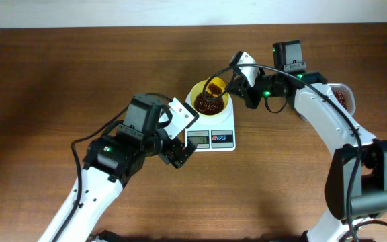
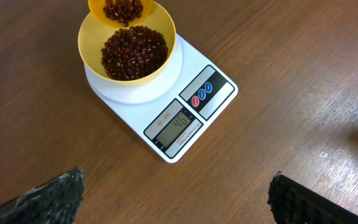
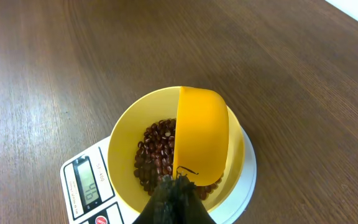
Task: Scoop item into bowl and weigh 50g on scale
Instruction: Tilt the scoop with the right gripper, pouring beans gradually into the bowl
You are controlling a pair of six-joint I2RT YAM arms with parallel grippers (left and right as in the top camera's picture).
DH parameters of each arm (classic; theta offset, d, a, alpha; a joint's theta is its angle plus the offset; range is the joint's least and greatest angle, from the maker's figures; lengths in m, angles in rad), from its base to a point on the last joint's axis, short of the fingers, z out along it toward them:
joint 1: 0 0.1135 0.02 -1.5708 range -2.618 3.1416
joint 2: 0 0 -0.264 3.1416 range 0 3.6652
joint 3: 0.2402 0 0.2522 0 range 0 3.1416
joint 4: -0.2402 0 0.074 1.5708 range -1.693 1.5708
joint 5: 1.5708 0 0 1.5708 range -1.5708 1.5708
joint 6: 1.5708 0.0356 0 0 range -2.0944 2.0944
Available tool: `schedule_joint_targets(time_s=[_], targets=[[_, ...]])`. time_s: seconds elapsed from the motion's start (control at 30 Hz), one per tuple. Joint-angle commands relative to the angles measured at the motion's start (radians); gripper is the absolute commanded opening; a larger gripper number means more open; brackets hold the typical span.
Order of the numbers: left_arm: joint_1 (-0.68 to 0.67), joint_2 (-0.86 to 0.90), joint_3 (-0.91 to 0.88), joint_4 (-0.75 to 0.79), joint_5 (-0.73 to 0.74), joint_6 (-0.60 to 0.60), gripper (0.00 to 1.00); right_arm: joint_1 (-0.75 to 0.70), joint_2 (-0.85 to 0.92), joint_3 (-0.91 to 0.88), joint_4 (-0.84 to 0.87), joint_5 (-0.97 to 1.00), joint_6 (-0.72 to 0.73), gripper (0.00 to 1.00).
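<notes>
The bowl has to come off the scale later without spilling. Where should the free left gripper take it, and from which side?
Probably pinch the bowl by its thin rim on the side nearest the display of the scale, coming down from above with one finger inside. The beans lie low, leaving that wall bare, and the scoop hovers over the far rim. The left gripper is open nearby.

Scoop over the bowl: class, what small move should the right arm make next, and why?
Probably tip the scoop a little so a few beans drop into the bowl. The display on the scale reads 46, just short of 50, and the right gripper holds the scoop, beans inside, right above the bowl.
</notes>
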Motion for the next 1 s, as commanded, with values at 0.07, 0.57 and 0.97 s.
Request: schedule_joint_targets(time_s=[0.07,0.57,0.97], targets=[[0.005,-0.007,0.0,0.002,0.014,-0.003,0.99,0.002,0.007,0.002,0.0,-0.021,-0.011,0.04],[0.005,-0.007,0.0,0.002,0.014,-0.003,0.99,0.002,0.007,0.002,-0.034,0.013,0.0,0.04],[0.005,-0.007,0.0,-0.002,0.014,-0.003,0.99,0.003,0.007,0.002,-0.065,-0.016,0.0,0.04]])
